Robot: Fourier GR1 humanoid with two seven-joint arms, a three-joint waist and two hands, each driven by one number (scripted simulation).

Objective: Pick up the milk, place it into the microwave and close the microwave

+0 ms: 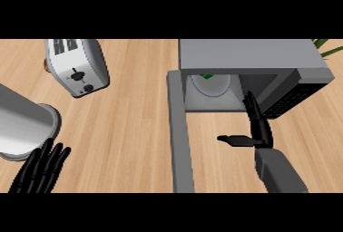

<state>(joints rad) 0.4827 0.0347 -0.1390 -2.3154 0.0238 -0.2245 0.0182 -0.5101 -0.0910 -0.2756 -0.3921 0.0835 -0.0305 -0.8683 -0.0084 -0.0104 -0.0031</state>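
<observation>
The grey microwave (248,54) stands at the upper right, its door (179,136) swung open and stretching toward me along the left of the cavity. Inside the cavity I see a white rounded shape (213,86) with a small green patch (207,76) at its top; this looks like the milk, mostly hidden by the microwave's roof. My right hand (258,129) is just in front of the opening, fingers straight and pointing at the cavity's right side, thumb out to the left, holding nothing. My left hand (41,170) rests open at the lower left.
A silver toaster (77,65) lies at the upper left. A large grey cylindrical vessel (23,124) sits at the left edge, just above my left hand. Green leaves (328,47) show behind the microwave. Bare wooden counter (127,131) lies between the vessel and the door.
</observation>
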